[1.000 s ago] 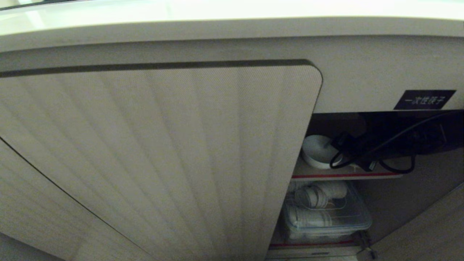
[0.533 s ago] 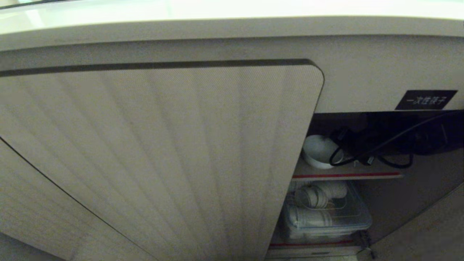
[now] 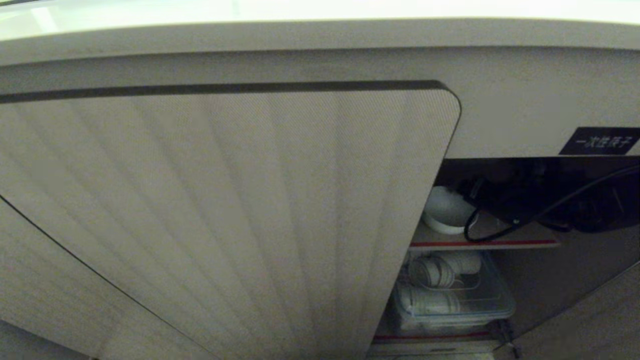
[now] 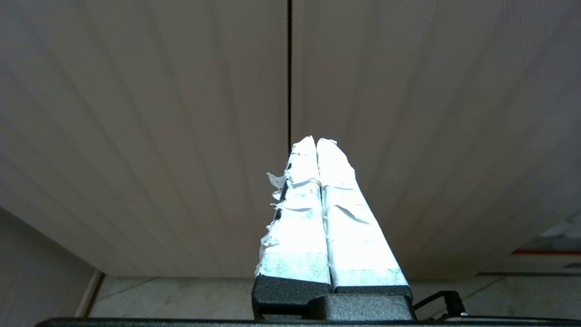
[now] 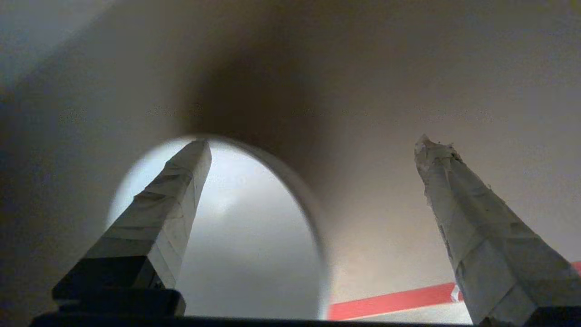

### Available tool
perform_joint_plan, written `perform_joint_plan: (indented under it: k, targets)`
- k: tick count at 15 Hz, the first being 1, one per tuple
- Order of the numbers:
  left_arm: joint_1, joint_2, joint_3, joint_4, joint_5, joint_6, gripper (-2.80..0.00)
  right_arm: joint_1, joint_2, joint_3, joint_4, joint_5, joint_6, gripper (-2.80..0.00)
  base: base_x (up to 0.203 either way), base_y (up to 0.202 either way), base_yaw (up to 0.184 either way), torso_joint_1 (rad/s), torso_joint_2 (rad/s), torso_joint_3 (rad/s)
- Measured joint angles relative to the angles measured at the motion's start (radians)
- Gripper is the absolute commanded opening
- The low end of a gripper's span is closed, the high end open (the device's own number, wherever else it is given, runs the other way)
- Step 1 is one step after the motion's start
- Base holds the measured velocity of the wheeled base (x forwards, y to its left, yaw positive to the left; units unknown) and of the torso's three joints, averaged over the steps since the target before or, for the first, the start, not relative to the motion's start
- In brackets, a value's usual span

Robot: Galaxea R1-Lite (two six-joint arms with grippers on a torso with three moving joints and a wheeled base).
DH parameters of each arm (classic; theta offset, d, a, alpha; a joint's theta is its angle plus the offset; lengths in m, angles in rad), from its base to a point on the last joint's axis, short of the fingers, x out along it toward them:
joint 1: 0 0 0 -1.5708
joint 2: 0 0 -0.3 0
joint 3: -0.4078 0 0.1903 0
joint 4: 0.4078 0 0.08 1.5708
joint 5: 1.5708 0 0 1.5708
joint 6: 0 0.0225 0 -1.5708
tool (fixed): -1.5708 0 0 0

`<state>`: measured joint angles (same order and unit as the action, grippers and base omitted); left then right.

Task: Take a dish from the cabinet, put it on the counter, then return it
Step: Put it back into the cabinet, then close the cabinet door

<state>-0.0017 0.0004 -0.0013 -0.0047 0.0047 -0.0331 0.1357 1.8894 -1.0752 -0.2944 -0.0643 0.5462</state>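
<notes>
White characters are showing on a small black label (image 3: 606, 141) at the right edge of the head view, too blurred to read with confidence. Below it, the low cabinet (image 3: 225, 210) with beige ribbed wood-grain doors is standing partly open at the frame's right, under the glossy cream counter (image 3: 320, 10) running along the top edge. On the red-edged inner shelf (image 3: 482, 243), the small white round ceramic bowl (image 3: 445, 212) is sitting upright, its right side partly hidden by the black right gripper (image 3: 487, 200) and a looping black cable (image 3: 487, 231). Lower down, a clear plastic bin (image 3: 495, 300) is holding stacked white dishes lying on their sides. The near door is blocking everything to the left of the bowl.

Pointing at the seam between two closed ribbed doors, the left gripper (image 4: 316, 141) is hanging idle in the left wrist view with its white-taped fingers (image 4: 299, 218) pressed together and grasping nothing; pale floor tiles (image 4: 181, 297) are showing beneath.

Only the right wrist view is revealing the right gripper's (image 5: 313, 141) jaws: spread wide, released. One taped finger is lying over the bowl's (image 5: 254, 254) hollow, the other outside its rim, above the shelf's (image 5: 390, 300) red strip.
</notes>
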Motion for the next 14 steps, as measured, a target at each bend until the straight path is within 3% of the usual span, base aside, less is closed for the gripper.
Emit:
perform_joint_plan:
  k: [5, 6, 8, 14]
  targets:
    - [0.0, 0.0, 0.0, 0.0, -0.001, 0.0, -2.8, 0.024, -0.042, 0.134, -0.288, -0.009, -0.15, 0.0, 0.0, 0.0, 0.0, 0.0, 0.0, 0.0]
    - [0.0, 0.0, 0.0, 0.0, 0.0, 0.0, -2.8, 0.026, -0.052, 0.159, -0.317, -0.009, -0.19, -2.8, 0.0, 0.0, 0.0, 0.0, 0.0, 0.0]
    - [0.0, 0.0, 0.0, 0.0, 0.0, 0.0, -2.8, 0.029, -0.073, 0.202, -0.369, -0.008, -0.227, -2.8, 0.0, 0.0, 0.0, 0.0, 0.0, 0.0]
    - [0.0, 0.0, 0.0, -0.001, 0.0, 0.0, -2.8, 0.031, -0.14, 0.288, -0.4, -0.007, -0.229, -2.8, 0.0, 0.0, 0.0, 0.0, 0.0, 0.0]
